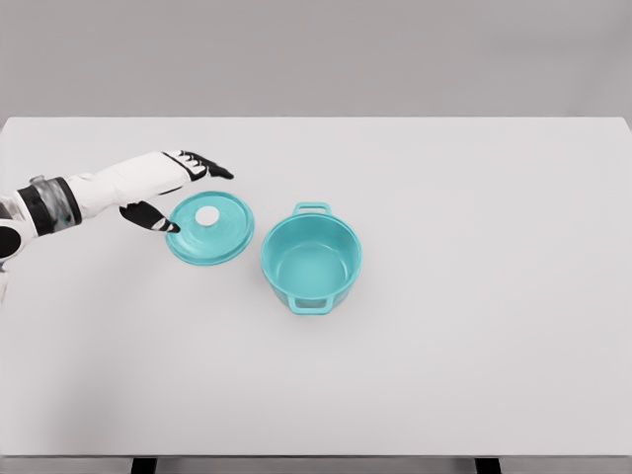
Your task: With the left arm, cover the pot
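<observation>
White table [474, 375], wide, fills most of the view. Teal pot [311, 261] stands open and upright near the table's middle, a little toward the left edge, one handle toward the far edge, the other toward the near edge. Teal lid [209, 228] lies flat just beside the pot on its left, white knob [207, 216] up; rims look close, possibly touching — hard to call from here.

Left arm comes in low from the left edge, forearm nearly level. Left hand [170, 190] is spread and holds nothing: long fingers [204, 165] reach past the lid's far rim, thumb [150, 216] sits at its left rim. The hand straddles the lid's edge, not the knob. Right arm not seen.

Risks, as I judge them: closing on the thin rim instead of the knob could let the lid tip or slip out; pushing sideways could shove the lid into the pot and shift it; a tilted carry could leave the lid cocked on the rim.
</observation>
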Available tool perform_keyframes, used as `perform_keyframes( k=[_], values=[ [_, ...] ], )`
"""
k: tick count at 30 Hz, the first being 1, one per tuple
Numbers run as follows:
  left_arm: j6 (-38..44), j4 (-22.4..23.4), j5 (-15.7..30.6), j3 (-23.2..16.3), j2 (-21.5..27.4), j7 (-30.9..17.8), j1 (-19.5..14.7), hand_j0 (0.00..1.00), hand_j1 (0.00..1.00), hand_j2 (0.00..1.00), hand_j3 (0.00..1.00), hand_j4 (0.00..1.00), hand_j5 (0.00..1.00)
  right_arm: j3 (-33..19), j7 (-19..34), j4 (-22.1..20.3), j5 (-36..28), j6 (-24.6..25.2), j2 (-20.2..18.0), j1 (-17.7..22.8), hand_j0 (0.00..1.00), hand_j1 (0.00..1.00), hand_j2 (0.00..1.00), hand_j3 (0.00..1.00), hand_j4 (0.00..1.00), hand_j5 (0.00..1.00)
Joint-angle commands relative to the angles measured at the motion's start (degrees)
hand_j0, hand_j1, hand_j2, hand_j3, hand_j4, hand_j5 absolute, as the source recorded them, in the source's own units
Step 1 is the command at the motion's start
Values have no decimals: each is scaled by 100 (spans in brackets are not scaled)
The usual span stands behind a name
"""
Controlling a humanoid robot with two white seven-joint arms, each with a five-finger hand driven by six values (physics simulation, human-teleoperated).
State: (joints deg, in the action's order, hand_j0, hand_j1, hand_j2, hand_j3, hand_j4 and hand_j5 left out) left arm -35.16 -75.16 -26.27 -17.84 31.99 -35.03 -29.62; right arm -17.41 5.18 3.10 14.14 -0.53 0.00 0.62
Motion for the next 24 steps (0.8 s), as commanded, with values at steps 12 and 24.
perform_keyframes(
  k=[12,24],
  values=[
    [16,10,-1,-185,-8,3,0,82,82,82,82,82,82,0,1,6,1,0,0,9,100,100,100,100,100,100],
    [16,212,-107,-229,-43,3,-18,74,74,74,74,74,74,0,1,-2,1,0,0,9,100,100,100,100,100,100]
  ],
)
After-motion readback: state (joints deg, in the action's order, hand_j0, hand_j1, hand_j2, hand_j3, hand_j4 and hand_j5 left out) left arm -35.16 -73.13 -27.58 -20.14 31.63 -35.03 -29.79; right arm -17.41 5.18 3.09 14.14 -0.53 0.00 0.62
